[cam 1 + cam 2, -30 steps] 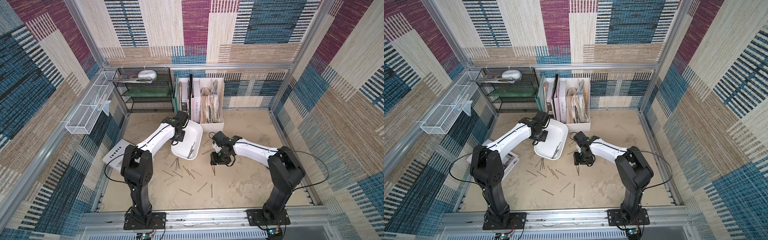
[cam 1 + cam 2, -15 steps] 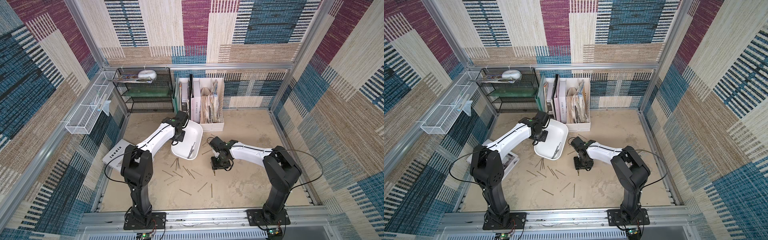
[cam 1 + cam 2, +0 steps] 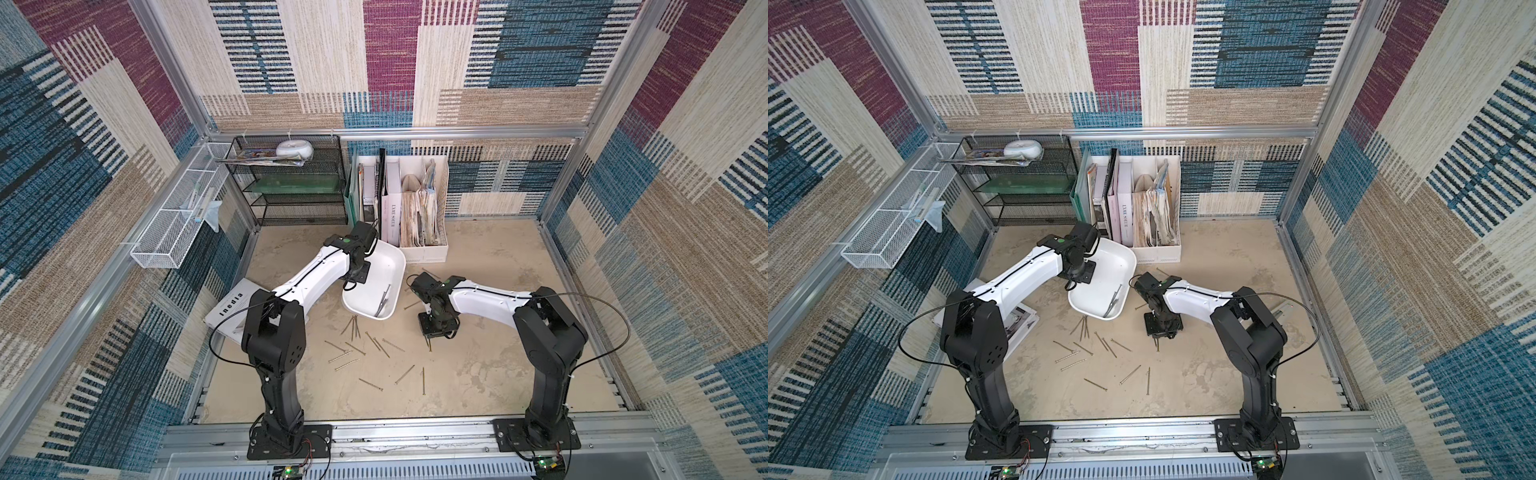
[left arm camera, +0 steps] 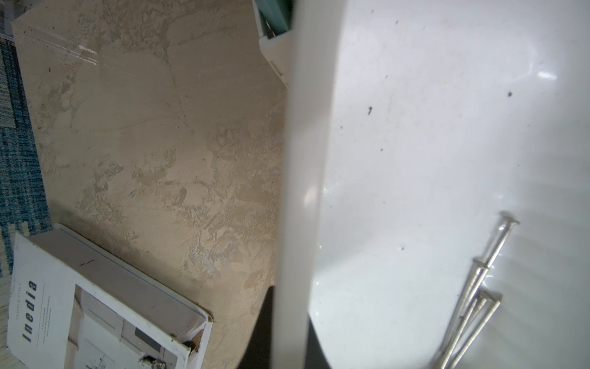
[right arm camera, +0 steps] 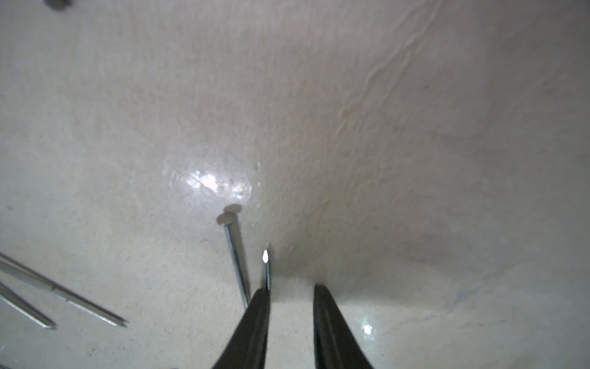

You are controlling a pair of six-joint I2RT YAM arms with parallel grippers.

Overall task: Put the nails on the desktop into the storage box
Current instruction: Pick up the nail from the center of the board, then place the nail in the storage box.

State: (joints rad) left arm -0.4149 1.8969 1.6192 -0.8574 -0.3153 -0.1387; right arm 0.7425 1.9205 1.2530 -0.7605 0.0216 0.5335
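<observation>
1. Shifting slightly nearer its base than a second ago, right claw (image 5: 292,289) now hangs low over desktop (image 3: 478,374), jaws narrower but still gapped, with two nails (image 5: 236,258) just beside one finger.
2. Left claw (image 3: 358,272) stays clamped on box (image 3: 388,266) rim; a few nails lie inside, most scattered on desktop.
3. White book (image 4: 30,314) reads "Inedia".

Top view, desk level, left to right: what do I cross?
magazine → storage box → right tool
</observation>
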